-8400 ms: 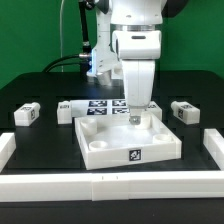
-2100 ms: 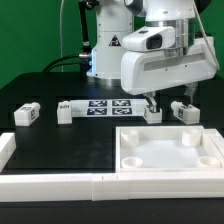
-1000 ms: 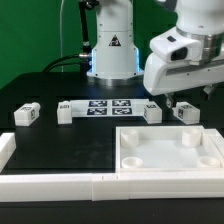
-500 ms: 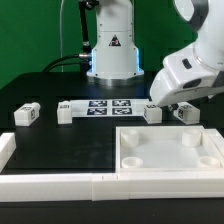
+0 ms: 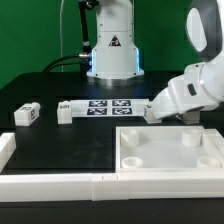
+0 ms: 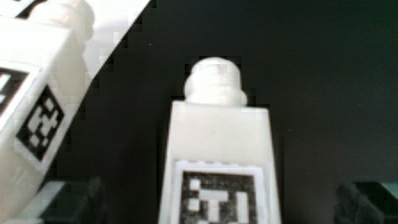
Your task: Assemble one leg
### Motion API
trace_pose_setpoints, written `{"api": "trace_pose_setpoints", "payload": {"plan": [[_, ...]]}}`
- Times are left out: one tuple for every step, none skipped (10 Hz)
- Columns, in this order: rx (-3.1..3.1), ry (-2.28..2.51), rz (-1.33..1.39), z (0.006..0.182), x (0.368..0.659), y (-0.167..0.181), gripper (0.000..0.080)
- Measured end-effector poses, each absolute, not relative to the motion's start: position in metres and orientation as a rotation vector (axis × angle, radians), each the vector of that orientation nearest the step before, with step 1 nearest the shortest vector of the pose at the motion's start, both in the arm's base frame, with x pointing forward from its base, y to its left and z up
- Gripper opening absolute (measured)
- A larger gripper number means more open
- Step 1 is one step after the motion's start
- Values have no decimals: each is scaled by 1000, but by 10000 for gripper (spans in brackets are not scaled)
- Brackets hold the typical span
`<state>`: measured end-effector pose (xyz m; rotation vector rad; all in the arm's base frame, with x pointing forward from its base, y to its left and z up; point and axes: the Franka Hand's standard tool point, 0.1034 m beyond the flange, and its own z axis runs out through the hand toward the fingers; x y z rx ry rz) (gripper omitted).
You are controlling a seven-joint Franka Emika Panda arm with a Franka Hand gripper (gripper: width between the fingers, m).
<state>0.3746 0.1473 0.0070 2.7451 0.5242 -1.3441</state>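
Currently, note the gripper [image 6: 214,203] tilted just beside the top [image 5: 165,152], jaws seemingly apart, straddling the leg [image 6: 222,140] so you can close squarely on it.

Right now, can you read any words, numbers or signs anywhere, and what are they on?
No words or numbers can be read anywhere.
A triangle sign on the robot base: what is inside it is too small to read.
Black-and-white square tags on the marker board, the leg and a second leg: patterns, not letters.
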Motion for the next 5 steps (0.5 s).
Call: {"api": "trace_pose_setpoints", "payload": {"plan": [[2748,531,-1341,6,375,147,649],[2752,530,-1337,6,376,147,649],[2752,529,-1337,6,376,147,649],[2752,529,-1337,6,376,147,525],[2752,529,-1337,6,376,147,525]]}}
